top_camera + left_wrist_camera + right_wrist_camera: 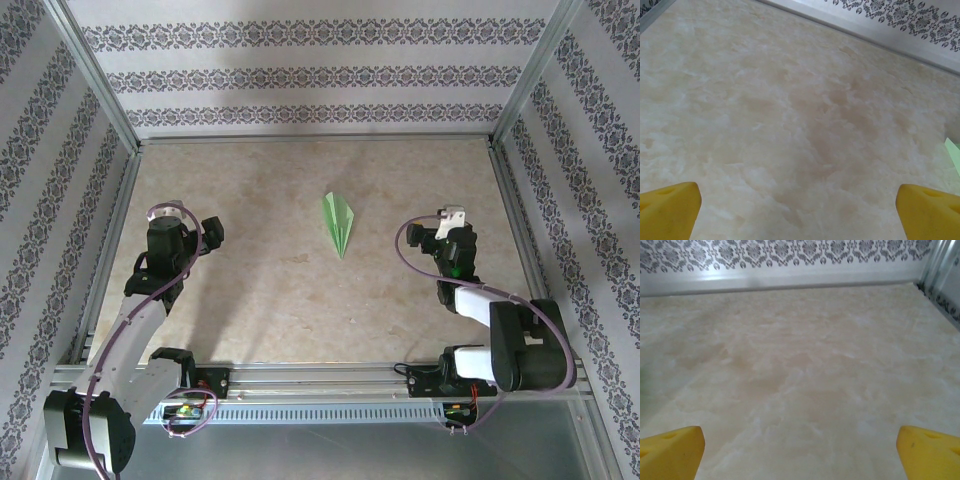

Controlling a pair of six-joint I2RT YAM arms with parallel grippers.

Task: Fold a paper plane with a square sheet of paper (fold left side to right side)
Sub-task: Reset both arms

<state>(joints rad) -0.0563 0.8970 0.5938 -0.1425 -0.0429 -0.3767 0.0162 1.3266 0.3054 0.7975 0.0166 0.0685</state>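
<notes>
Grey floral wallpaper [310, 75] in bands covers the three walls around a beige mottled tabletop [260, 300], which has a metal rail [320, 378] along its near edge.

The plane [339, 222] is a slim, light green dart with a centre crease. It lies flat on the far half of the tabletop, close to the middle from side to side, and its narrow tip points toward the near edge. It sits between the two arms, well apart from both, and nothing touches it. In the left wrist view a pale green sliver of it [954, 150] shows at the right edge, beyond the fingers.

The left pincer [168, 214] hangs over the left part of the tabletop, on a level with the plane. In its own camera the pincer [800, 212] is spread wide: its yellow fingertips [669, 210] sit in the two bottom corners, there is only bare tabletop between them, and it grips nothing.

The right pincer [450, 216] hangs over the right part of the tabletop, nearer to the plane than the left one is. Its wrist view shows the same stance [800, 452]. The yellow fingertips [930, 452] are far apart at the lower corners, with nothing between them but mottled surface stretching to the back wall.
</notes>
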